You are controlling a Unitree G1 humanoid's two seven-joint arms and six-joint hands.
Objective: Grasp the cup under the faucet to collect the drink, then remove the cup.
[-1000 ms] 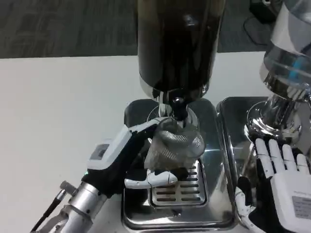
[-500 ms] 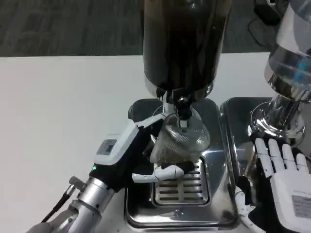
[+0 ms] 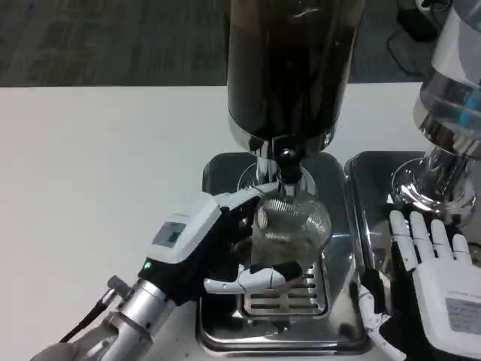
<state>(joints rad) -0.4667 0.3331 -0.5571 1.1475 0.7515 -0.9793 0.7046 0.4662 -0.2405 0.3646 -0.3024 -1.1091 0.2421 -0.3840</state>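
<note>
Left hand point(image 3: 225, 244) grasps the clear cup point(image 3: 289, 229) beneath the faucet point(image 3: 288, 167), right hand point(image 3: 440, 274) released; filling and removal apparently remain.

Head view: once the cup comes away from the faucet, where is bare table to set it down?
Wide bare table lies left of the drip tray and left hand. Crowded: cup under the faucet, and the right side by the right hand and second dispenser.
</note>
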